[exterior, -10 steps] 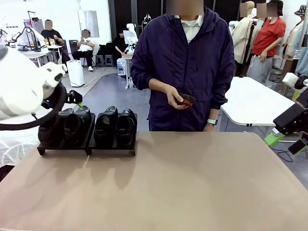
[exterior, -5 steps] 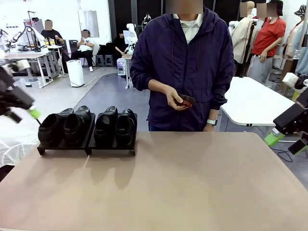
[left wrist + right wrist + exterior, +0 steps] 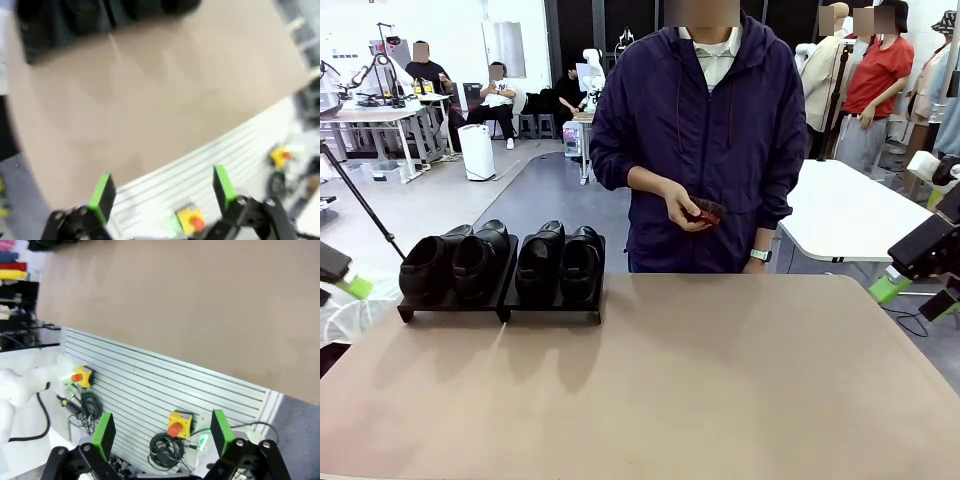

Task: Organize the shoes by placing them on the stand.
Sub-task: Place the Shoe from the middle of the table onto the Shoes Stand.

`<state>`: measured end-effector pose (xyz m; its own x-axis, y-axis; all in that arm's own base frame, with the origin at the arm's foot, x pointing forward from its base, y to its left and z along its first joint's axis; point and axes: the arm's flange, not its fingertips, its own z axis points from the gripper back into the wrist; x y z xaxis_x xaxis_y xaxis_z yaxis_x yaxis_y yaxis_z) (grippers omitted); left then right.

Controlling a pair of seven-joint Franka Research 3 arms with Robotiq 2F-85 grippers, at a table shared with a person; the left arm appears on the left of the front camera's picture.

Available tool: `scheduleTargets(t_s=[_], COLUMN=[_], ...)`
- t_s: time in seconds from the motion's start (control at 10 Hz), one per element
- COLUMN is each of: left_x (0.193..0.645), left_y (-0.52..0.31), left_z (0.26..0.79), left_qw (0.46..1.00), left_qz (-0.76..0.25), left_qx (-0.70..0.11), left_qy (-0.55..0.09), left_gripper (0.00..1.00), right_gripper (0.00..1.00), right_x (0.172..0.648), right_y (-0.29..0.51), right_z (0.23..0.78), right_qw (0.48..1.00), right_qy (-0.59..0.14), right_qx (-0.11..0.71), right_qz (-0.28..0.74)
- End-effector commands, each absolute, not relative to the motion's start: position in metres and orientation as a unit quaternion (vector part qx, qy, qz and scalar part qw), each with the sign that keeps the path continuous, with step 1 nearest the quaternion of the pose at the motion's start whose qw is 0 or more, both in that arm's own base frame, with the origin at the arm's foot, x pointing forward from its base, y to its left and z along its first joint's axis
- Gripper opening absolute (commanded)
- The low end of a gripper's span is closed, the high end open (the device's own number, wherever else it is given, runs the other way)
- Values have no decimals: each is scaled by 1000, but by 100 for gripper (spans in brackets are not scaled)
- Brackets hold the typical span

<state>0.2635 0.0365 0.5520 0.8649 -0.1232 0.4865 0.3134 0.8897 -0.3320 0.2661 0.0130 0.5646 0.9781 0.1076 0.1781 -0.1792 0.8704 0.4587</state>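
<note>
Several glossy black shoes [image 3: 540, 262] stand toe-forward in a row on the low black stand [image 3: 502, 311] at the table's far left. In the blurred left wrist view they are a dark mass [image 3: 100, 15] at the top. My left gripper [image 3: 162, 192] is open and holds nothing. It hangs over the table's near-left edge, well apart from the stand, and one green pad [image 3: 356, 287] pokes in at the front view's left edge. My right gripper [image 3: 162, 432] is open and holds nothing. It sits off the table's right side [image 3: 917, 297].
A person in a dark jacket stands behind the table with a small reddish-brown brush [image 3: 708, 210] in one hand. The tan table top [image 3: 720, 380] stretches right of the stand. Yellow boxes with red buttons [image 3: 177, 425] sit on the slatted panel below the table's edge.
My left arm has pulled back from beside the shoes, leftward and down past the table's left edge. The shoes, the right arm and the person have not moved.
</note>
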Motion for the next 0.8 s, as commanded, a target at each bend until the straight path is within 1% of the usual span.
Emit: scheduleTargets(t_s=[0.0, 0.1, 0.7], left_x=[229, 263, 263], left_y=[34, 36, 36], left_z=[514, 552, 552], left_qw=[935, 944, 944], left_qz=[-38, -116, -116], left_qx=[-199, -204, -204], left_qy=[-290, -233, -233], left_gripper=[100, 100, 100], right_gripper=[100, 100, 100], right_x=[267, 267, 267], right_y=[13, 13, 13], right_z=[566, 566, 566], right_qw=[960, 960, 960], right_qy=[-76, -76, -76], right_qx=[256, 256, 256], right_qz=[86, 86, 86])
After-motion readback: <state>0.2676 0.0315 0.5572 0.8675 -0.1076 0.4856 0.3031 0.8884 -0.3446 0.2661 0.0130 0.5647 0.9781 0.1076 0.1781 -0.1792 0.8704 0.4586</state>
